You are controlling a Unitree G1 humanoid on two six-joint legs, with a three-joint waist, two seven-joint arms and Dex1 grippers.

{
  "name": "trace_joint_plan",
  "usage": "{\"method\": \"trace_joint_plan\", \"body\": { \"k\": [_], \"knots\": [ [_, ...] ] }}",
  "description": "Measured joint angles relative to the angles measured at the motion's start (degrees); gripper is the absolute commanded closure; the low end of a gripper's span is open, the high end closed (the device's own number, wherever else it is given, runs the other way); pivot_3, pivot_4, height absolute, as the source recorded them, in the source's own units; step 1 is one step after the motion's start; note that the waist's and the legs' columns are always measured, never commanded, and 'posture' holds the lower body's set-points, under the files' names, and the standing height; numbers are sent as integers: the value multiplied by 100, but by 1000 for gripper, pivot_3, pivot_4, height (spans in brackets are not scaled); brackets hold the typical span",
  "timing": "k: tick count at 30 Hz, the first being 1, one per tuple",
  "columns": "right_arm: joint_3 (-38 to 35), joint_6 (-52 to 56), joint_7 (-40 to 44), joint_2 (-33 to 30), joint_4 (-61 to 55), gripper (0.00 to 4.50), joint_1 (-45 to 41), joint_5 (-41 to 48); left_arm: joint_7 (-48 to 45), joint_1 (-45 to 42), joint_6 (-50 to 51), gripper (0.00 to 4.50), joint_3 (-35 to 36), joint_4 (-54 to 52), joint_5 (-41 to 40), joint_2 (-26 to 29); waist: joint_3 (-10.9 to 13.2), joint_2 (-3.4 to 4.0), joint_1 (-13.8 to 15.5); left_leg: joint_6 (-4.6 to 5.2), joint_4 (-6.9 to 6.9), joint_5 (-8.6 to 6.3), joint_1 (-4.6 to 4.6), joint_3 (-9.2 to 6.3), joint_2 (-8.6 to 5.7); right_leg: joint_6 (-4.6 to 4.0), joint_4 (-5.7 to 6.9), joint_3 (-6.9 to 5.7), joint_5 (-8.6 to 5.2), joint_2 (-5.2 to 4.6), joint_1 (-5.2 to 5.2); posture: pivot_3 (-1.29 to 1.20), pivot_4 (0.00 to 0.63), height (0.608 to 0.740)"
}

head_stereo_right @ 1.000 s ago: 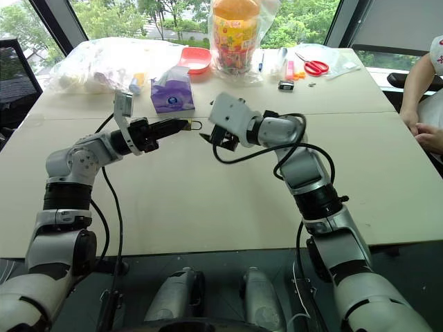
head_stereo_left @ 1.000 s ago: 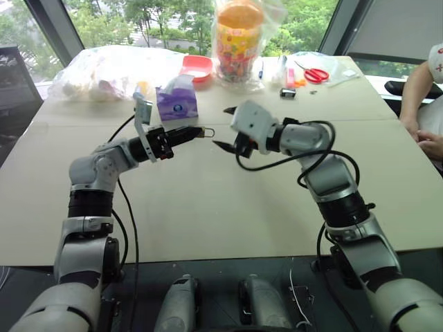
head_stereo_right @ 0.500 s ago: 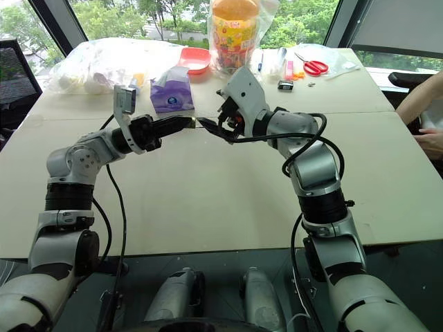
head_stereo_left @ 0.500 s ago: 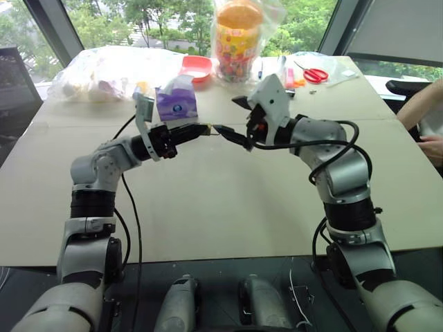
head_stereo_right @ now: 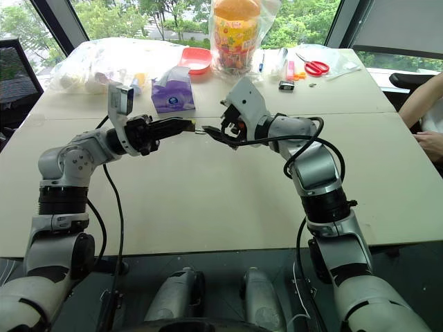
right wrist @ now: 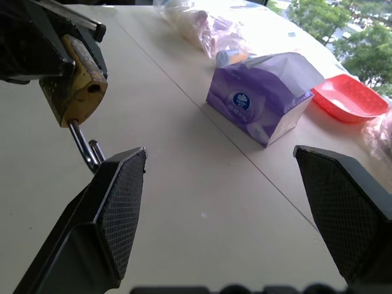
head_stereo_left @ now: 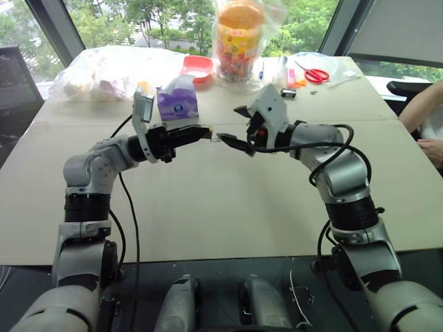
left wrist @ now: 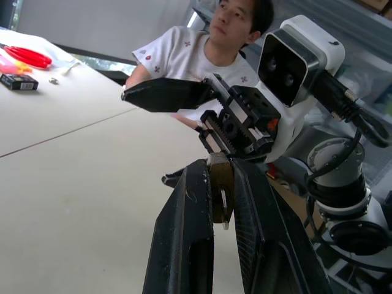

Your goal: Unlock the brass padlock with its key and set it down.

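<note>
Padlock (right wrist: pixel 76 86) meets the incoming right tool (head_stereo_left: pixel 239 128)

Left tool (left wrist: pixel 220 184) stays clamped on it; the right, fingers apart, has swung in beside its shackle, which sits outside the open jaws.

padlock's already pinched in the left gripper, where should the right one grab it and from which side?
Likely the silver shackle: it sticks out of the brass padlock beyond the left gripper, whose fingers cover the body. Bring the open right gripper in end-on, facing the left.
</note>
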Motion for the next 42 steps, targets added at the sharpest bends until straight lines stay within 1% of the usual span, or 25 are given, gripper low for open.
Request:
{"method": "trace_joint_plan", "body": {
  "k": [6, 9, 11, 12, 14, 17, 20, 23, 25, 31, 33, 34, 36, 38, 39, 40, 42],
  "knots": [
    [32, 78, 147, -65, -10, 499, 63, 169, 4, 0, -51, 4452, -31, 9, 1, -16, 0, 0, -2, 0, 0, 0, 0, 0, 0, 0, 0, 0, 0, 1, 0, 0, 150, 740],
    [42, 49, 142, -239, -12, 499, 92, 137, 31, 0, -72, 4452, -119, 36, 22, -22, 0, 0, 7, 0, 0, 0, 0, 0, 0, 0, -1, 0, 0, 0, 0, 0, 150, 740],
    [147, -119, 193, -575, -42, 499, 227, -25, 172, -9, -100, 4452, -144, 128, 81, -81, 0, 0, 29, 1, 0, -1, 0, -1, -3, 0, -6, -1, 0, -1, 4, 0, 150, 740],
    [260, -284, 294, -939, -118, 499, 424, -175, 367, -16, -112, 4452, -146, 249, 129, -193, 0, 0, 67, 5, 1, -3, 0, -2, -5, 1, -14, -1, -1, -2, 10, 0, 150, 740],
    [344, -422, 457, -1336, -144, 499, 731, -320, 656, 6, -110, 4452, -163, 471, 244, -324, 0, -1, 81, 10, 3, -6, -1, 2, -7, 6, -19, -1, 1, -2, 11, 0, 150, 740],
    [396, -427, 838, -1889, -530, 499, 1259, -301, 1082, 44, -102, 4452, -342, 706, 460, -729, 0, -1, 113, 14, 2, -8, -1, 4, -6, 8, -20, -1, 2, -1, 10, 0, 150, 740],
    [380, -323, 1048, -2192, -1004, 499, 1504, -209, 1336, 100, -13, 4452, -635, 1042, 620, -1141, 1, -2, 108, 14, 3, -8, 1, 4, -3, 9, -18, -1, 2, 4, 10, 0, 150, 740],
    [321, -202, 1074, -2269, -1285, 499, 1552, -146, 1537, 68, 11, 4452, -758, 1403, 714, -1424, 1, -2, 67, 13, 5, -8, 5, 3, -1, 8, -13, 0, 2, 8, 11, 0, 150, 740],
    [299, -136, 1061, -2300, -1378, 499, 1575, -121, 1617, 32, 11, 4452, -753, 1620, 739, -1481, 1, -2, 30, 13, 5, -7, 4, 1, -1, 8, -13, 0, 2, 8, 11, 0, 150, 740],
    [214, 121, 850, -2323, -1655, 499, 1757, -118, 1785, -519, -70, 4452, -675, 2717, 926, -1825, 1, -2, 32, 13, 6, -8, 1, 1, -8, 10, -18, -1, 2, 4, 12, 0, 150, 740],
    [212, 170, 754, -2302, -1714, 434, 1818, -117, 1774, -600, -122, 3485, -692, 2954, 1067, -1850, 1, -2, 29, 13, 6, -8, 2, 1, -7, 10, -18, -1, 3, 5, 12, 0, 150, 740],
    [212, 186, 719, -2299, -1730, 434, 1863, -118, 1769, -600, -122, 3165, -707, 3005, 1112, -1847, 1, -2, 20, 13, 5, -8, 2, 1, -6, 10, -18, -1, 3, 6, 12, 0, 150, 740],
    [212, 228, 658, -2298, -1732, 434, 1908, -118, 1696, -601, -76, 2251, -738, 3051, 1143, -1824, 1, -2, 11, 13, 5, -8, 2, 1, -5, 10, -17, 0, 3, 7, 11, 0, 150, 740],
    [209, 232, 617, -2297, -1732, 434, 1914, -117, 1610, -606, -29, 1434, -852, 2889, 1221, -1770, 1, -2, 13, 13, 5, -7, 4, 0, -4, 10, -16, 0, 3, 7, 13, 0, 150, 740],
    [209, 232, 605, -2297, -1733, 434, 1916, -117, 1612, -603, -36, 1112, -911, 2789, 1274, -1745, 0, -3, 13, 13, 6, -7, 8, 1, -4, 10, -16, 0, 3, 7, 18, 0, 150, 740],
    [209, 233, 595, -2298, -1733, 434, 1924, -116, 1620, -573, -89, 1112, -1065, 2579, 1386, -1679, 0, -3, 8, 13, 6, -7, 13, 0, -4, 10, -16, 0, 3, 6, 23, 0, 150, 740],
    [182, 237, 573, -2298, -1751, 434, 1985, -101, 1753, -290, -403, 1112, -1375, 1903, 1748, -1379, 0, -3, -36, 12, -1, -8, 41, 2, -1, 9, -18, 11, 2, 0, 44, 0, 150, 740]
  ]
}}
